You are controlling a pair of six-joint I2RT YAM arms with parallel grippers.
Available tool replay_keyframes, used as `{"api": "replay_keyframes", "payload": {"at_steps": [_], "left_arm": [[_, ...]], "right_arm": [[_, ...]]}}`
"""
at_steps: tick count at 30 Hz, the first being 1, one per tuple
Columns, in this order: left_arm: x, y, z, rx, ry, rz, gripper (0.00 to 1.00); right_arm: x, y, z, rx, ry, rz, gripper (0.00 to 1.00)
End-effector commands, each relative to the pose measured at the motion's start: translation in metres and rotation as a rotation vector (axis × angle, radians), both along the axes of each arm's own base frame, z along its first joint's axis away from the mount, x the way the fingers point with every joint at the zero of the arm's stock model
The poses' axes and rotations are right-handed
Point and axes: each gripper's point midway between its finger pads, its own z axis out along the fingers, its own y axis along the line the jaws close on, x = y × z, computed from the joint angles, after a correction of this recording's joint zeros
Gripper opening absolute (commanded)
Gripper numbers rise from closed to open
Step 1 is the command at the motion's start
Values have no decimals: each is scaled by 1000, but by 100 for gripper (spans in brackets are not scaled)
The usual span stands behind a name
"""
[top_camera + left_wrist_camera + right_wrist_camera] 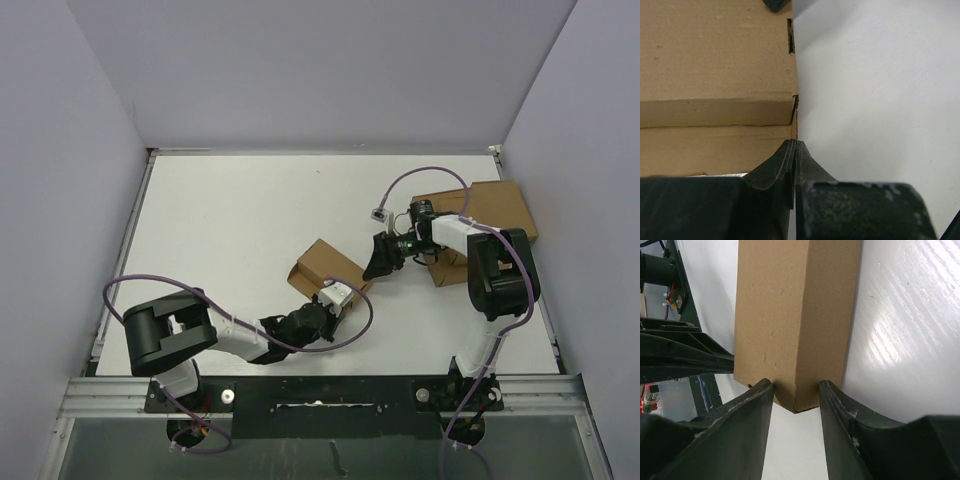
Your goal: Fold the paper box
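Observation:
The paper box (322,265) is a small narrow brown carton lying at an angle in the middle of the white table. My left gripper (322,318) is at its near end. In the left wrist view the jaws (795,142) are pressed together on the thin end edge of the paper box (715,65). My right gripper (378,262) is at the far right end. In the right wrist view its fingertips (793,385) straddle one corner of the paper box (790,305), and each tip touches a face.
A flat brown cardboard slab (495,205) lies at the back right, with a squat brown box (445,268) partly hidden under the right arm. A purple cable (420,172) loops above that arm. Grey walls close in the table on three sides.

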Motion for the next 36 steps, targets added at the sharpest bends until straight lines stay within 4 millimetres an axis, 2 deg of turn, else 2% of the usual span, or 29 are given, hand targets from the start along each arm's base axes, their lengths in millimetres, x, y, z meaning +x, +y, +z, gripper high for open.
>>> {"api": "replay_keyframes", "payload": {"at_steps": [1,15,36], "left_arm": [[7,-10,34,-73,-13,17,0],[13,-14,53,-72,-24,28,0],[31,-21,69,-38,-45,39,0]], "right_arm": [[2,8,8,24,-14,31,42],[-5,18,16,64,-19,71,42],[-11,24,14,65,-7,91,42]]}}
